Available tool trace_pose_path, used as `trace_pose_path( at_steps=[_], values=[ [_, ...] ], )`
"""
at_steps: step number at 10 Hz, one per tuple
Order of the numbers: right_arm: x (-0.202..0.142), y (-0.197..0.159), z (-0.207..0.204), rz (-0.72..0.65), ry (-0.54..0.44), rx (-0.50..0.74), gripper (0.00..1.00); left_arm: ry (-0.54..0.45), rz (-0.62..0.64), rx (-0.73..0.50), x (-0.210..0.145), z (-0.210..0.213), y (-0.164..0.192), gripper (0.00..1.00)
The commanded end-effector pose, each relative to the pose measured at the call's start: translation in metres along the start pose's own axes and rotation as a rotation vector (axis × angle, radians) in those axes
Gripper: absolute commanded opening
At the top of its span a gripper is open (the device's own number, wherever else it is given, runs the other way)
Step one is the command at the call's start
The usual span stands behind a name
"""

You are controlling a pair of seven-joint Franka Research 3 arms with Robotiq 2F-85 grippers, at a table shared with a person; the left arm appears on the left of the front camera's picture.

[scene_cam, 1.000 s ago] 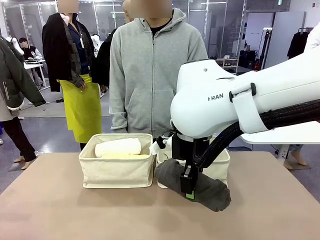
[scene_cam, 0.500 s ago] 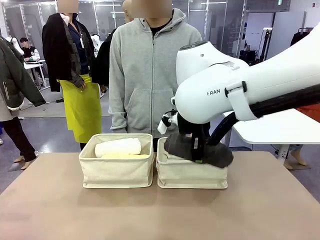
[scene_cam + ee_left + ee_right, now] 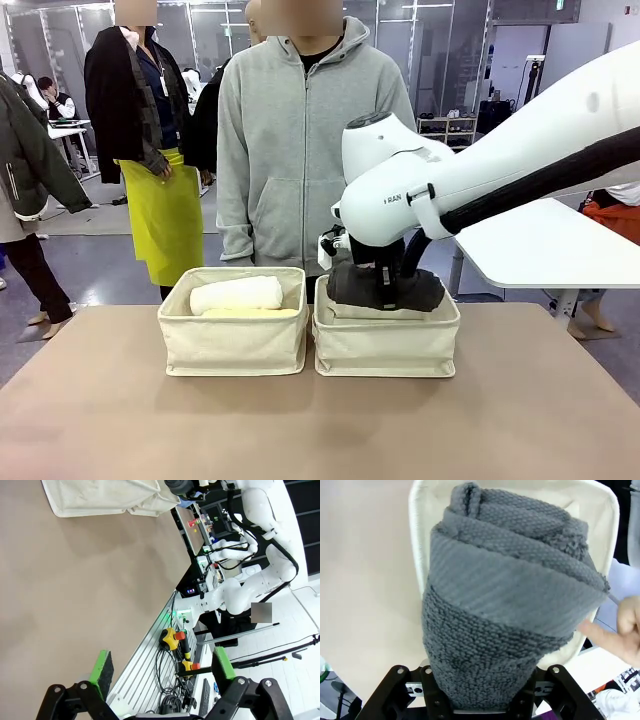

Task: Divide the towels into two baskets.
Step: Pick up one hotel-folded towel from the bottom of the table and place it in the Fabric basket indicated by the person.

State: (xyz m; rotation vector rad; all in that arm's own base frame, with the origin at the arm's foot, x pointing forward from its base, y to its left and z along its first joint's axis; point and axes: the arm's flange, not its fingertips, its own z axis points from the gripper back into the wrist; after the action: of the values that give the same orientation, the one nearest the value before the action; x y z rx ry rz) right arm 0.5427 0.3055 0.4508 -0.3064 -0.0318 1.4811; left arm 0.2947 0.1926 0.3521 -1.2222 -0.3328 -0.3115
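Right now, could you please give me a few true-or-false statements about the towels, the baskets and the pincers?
1. The right pincer grips the dark grey towel. True.
2. The dark grey towel lies flat on the table. False: it is held over the right basket.
3. The left basket holds a white towel. True.
4. The left pincer holds a towel. False: it is open with nothing between its pads.
5. The two baskets stand at opposite ends of the table. False: they sit side by side.
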Motion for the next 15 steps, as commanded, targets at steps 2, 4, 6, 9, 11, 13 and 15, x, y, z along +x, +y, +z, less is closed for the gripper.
trace_pose_path(
  at_steps=[2,4,6,9,11,13,15],
  values=[
    [0.015,-0.036,-0.021,0.036,0.058,0.026,0.41,0.002,-0.009,0.005,-0.003,0.003,-0.003,1.0],
    [0.018,-0.057,-0.044,0.036,0.065,0.075,0.41,0.002,-0.009,0.005,-0.003,0.003,-0.003,1.0],
    [0.021,-0.064,-0.055,0.041,0.058,0.109,0.58,0.002,-0.009,0.005,-0.003,0.003,-0.003,1.0],
    [0.02,-0.067,-0.067,0.04,0.07,0.142,0.96,0.002,-0.009,0.005,-0.003,0.003,-0.003,1.0],
    [0.019,-0.064,-0.063,0.039,0.072,0.137,1.0,0.002,-0.009,0.005,-0.003,0.003,-0.003,1.0],
    [0.014,-0.059,-0.058,0.017,0.06,0.136,1.0,0.002,-0.009,0.005,-0.003,0.003,-0.003,1.0],
    [0.019,-0.065,-0.064,0.012,0.068,0.121,1.0,0.002,-0.009,0.005,-0.003,0.003,-0.003,1.0]
  ],
)
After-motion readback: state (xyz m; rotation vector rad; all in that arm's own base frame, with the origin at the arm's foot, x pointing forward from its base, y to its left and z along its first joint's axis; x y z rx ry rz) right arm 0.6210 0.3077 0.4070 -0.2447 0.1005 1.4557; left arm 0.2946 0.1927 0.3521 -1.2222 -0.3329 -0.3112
